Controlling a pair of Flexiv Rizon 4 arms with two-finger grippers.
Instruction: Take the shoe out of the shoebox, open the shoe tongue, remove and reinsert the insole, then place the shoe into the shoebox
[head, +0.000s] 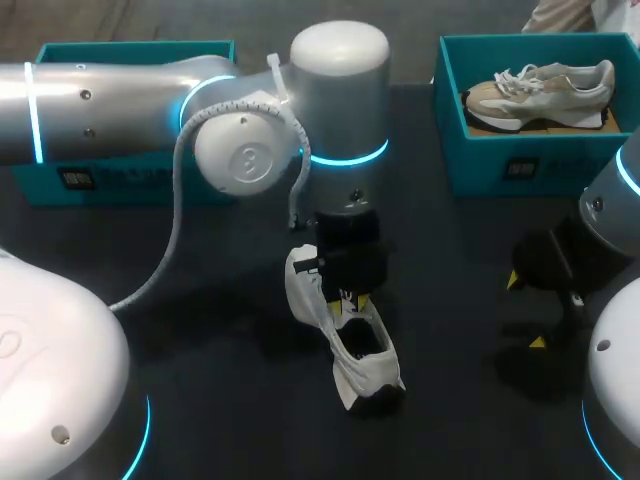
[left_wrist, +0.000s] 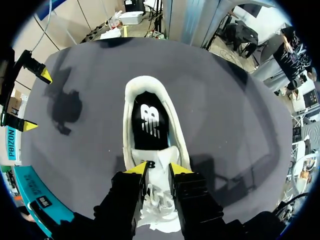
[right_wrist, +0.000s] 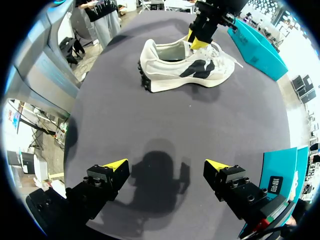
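The left gripper (left_wrist: 157, 169) stands over a white shoe (head: 360, 350) lying upright on the middle of the dark table (head: 220, 400), its two yellow-tipped fingers closed narrowly on the tongue (left_wrist: 156, 182) from both sides, with the black insole (left_wrist: 150, 125) showing inside the shoe's opening. To the right, well apart from the shoe, the right gripper (right_wrist: 166, 164) hangs above bare tabletop with fingers spread wide. A teal shoebox (head: 480, 150) at the far right holds a beige shoe (head: 540, 92); a second teal box (head: 130, 180) sits at the far left.
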